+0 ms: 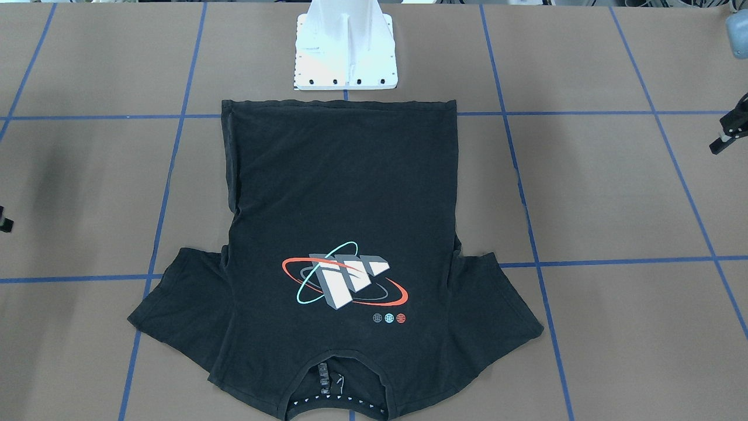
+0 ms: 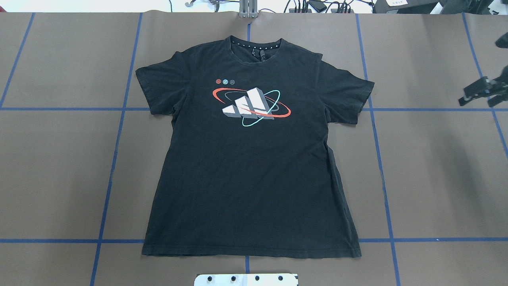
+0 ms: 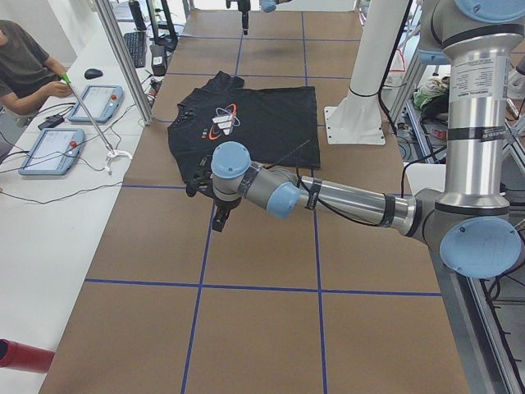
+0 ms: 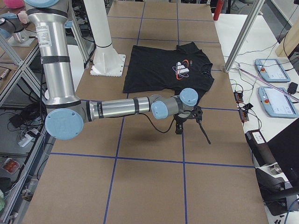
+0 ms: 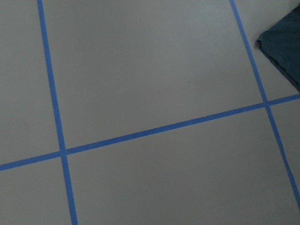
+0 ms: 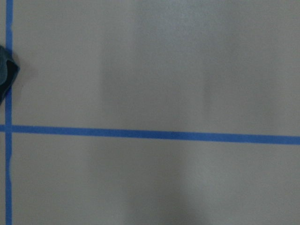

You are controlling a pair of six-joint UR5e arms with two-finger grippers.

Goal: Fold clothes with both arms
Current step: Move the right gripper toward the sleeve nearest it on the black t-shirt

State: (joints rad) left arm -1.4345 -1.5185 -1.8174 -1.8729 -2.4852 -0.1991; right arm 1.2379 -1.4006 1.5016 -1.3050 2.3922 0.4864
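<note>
Nearest the robot, white pedestal base [image 2: 246,279], just short of the hem. Beyond it, black T-shirt [image 2: 250,178] flat and graphic-up in mid-desk — long axis straight away from the robot, hem near, collar close to the far edge, sleeves spread sideways. Broad stretches of brown desk [image 2: 436,178], gridded with blue tape [image 2: 436,240], on both flanks. About level with the sleeves and well outboard: right gripper [image 2: 478,97], jaws apart; left gripper [image 1: 719,137], half cut by the frame, jaws apart too — neither touching cloth. Left arm [image 3: 344,197] and right arm [image 4: 121,108] alike: upper link upright, forearm stretched low and level, wrist turned down.
</note>
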